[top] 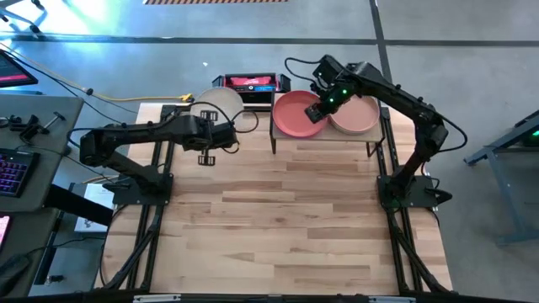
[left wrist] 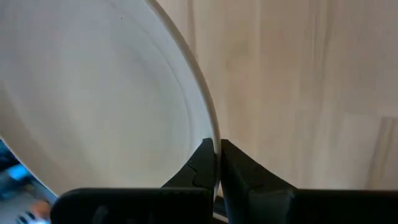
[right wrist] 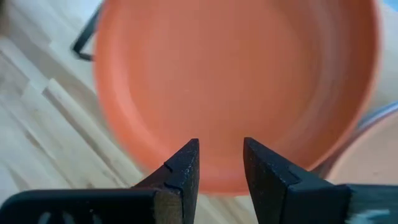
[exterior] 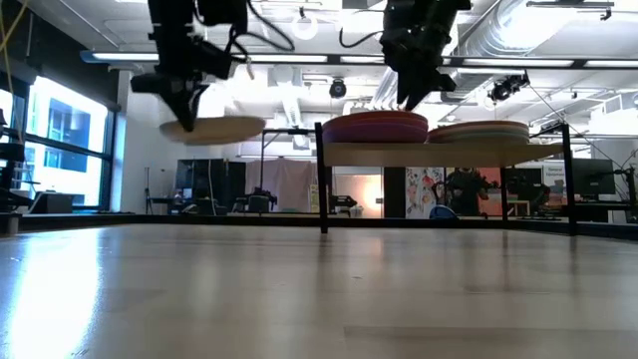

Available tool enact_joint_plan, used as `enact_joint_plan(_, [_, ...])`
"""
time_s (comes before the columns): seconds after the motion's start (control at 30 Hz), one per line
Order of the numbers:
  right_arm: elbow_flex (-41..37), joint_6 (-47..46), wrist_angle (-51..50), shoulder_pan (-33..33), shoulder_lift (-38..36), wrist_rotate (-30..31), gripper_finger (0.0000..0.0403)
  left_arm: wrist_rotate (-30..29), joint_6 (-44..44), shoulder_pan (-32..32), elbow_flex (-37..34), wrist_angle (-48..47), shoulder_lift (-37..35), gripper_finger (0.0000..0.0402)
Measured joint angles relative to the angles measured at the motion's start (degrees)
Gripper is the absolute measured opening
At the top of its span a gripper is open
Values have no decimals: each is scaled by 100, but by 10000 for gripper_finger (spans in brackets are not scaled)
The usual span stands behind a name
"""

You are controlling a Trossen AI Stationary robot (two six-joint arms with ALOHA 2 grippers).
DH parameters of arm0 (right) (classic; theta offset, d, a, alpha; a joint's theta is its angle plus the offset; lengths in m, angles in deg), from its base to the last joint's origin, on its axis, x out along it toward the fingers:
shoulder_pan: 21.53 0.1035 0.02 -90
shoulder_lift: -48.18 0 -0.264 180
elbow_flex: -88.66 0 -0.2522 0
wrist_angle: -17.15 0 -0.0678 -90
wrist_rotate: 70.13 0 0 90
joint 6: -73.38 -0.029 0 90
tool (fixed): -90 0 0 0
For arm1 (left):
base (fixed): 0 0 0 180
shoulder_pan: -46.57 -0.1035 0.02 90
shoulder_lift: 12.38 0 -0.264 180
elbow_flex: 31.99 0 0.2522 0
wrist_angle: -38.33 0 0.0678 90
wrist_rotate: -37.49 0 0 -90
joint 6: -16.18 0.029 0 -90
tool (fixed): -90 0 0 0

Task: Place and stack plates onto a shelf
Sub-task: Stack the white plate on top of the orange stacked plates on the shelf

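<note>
The left end effector (top: 207, 143) hangs above the table (top: 286, 227) near its far left corner, its fingers (left wrist: 205, 168) pinched shut on the rim of the cream plate (top: 217, 109), which it holds lifted clear of the table, roughly level with the shelf top in the low view. Farther back, the shelf (top: 324, 139) stands along the far edge toward the right, carrying a rust orange plate (top: 296, 114) on a stack at its left and a tan plate (top: 358, 114) beside it. The right end effector (top: 315, 111) hovers over the rust orange plate, fingers narrowly parted and gripping nothing.
</note>
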Motion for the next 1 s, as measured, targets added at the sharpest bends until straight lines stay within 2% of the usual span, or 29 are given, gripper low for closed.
enact_joint_plan(0.27, [0, -418, 148, 481, -62, -2, 103, -276, 1144, 273, 336, 7, 0, 0])
enact_joint_plan(0.5, [0, -966, 707, 824, -64, -2, 103, -429, 2223, 542, 348, 7, 2, 0])
enact_joint_plan(0.73, [2, -1516, 1277, 1101, -64, 178, 103, -697, 2660, 965, 348, 11, 2, 0])
enact_joint_plan(1.0, [2, -2047, 1484, 1435, -64, 386, 103, -857, 2723, 1568, 348, 16, 2, 0])
